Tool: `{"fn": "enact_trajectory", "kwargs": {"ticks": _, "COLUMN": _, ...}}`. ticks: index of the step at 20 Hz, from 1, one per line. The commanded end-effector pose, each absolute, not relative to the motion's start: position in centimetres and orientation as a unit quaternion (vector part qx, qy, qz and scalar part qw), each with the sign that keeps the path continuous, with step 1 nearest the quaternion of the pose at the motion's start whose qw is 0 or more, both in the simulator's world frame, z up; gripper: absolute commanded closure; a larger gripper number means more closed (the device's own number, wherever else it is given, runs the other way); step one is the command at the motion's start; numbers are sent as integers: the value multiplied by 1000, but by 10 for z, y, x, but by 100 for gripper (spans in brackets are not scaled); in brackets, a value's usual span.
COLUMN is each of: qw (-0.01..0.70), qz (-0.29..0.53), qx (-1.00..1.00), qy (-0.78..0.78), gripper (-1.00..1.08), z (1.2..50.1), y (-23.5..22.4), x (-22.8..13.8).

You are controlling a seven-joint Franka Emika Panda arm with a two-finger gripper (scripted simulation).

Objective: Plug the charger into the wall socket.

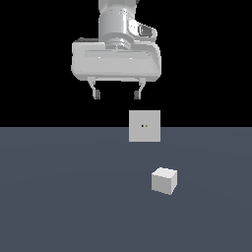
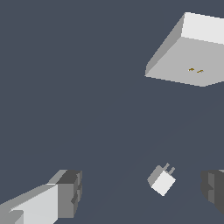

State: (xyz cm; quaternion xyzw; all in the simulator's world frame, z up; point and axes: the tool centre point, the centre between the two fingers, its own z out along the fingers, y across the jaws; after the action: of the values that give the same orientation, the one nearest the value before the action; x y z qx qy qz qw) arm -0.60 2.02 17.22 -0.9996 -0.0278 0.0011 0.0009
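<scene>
White-grey, the charger (image 1: 164, 180) sits on the dark floor (image 1: 59, 197), nearer the camera than the socket (image 1: 144, 126) and slightly toward the exterior view's right; its 2 prongs show in the wrist view; the socket stands upright with 2 small holes; the gripper (image 1: 117, 93) hangs above both, fingers spread, holding nothing.

Glossy white-grey arm (image 1: 115, 22), broad rounded wrist housing, two thin grey jaws tipped with dark blocky pads (image 2: 70, 192)
</scene>
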Motion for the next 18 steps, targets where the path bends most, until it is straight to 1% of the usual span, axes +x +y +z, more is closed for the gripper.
{"fn": "enact_trajectory", "kwargs": {"ticks": 1, "qw": 1, "qz": 1, "qx": -1000, "qy": -28, "gripper": -92, "z": 172, "y": 20, "x": -6}}
{"fn": "enact_trajectory", "kwargs": {"ticks": 10, "qw": -1, "qz": -7, "qx": -1000, "qy": 3, "gripper": -92, "z": 162, "y": 10, "x": -13}}
{"fn": "enact_trajectory", "kwargs": {"ticks": 18, "qw": -7, "qz": -27, "qx": -996, "qy": 82, "gripper": -92, "z": 137, "y": -14, "x": -32}}
